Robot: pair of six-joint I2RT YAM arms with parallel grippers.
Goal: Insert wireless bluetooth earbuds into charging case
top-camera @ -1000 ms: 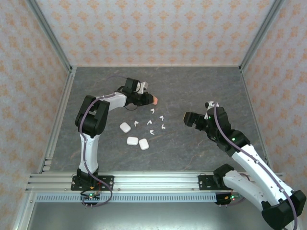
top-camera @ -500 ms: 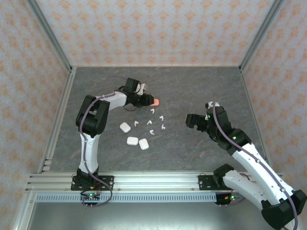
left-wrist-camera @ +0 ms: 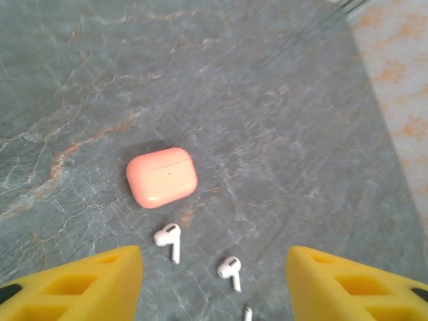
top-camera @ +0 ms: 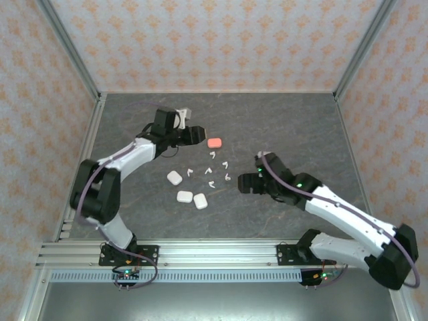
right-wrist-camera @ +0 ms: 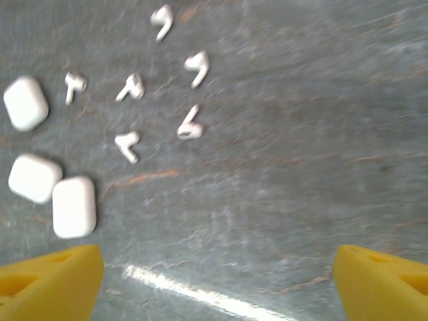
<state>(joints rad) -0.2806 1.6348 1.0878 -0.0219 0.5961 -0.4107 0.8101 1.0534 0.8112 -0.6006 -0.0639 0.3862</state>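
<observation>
Since 1 s ago the L jaws have let the coral case (top-camera: 214,142) go and backed off toward 9 o'clock of it. They now stand released, nothing btwn the yellow fingers (left-wrist-camera: 87,284), w/ the case lying flat and shut on the tabletop (top-camera: 287,120) just ahead. R jaws, also spread wide and empty, have swung in from 3 o'clock and hang at 3–4 o'clock of the earbuds (top-camera: 207,172). Six white ones lie loose in a small scatter near tabletop centre, none touching another. The coral case is at 12 o'clock of them and three white cases (top-camera: 184,197) at 7–8 o'clock, all lids looking shut. Step in hand, as I read it: R goes for a white case, prob. the nearest of the three at 7–8 o'clock of the scatter. To do it well, line the jaws across the case, and drop straight down w/ only that case btwn them, since its neighbour at 9 o'clock is near. Close slow, as such light, smooth bits likely skid or flip if nudged. No case is open yet, so a lid must come up before any bud goes in, and L looks well placed to pin and open one. R wrist view is blurred, so exact bud poses are hard to tell.
</observation>
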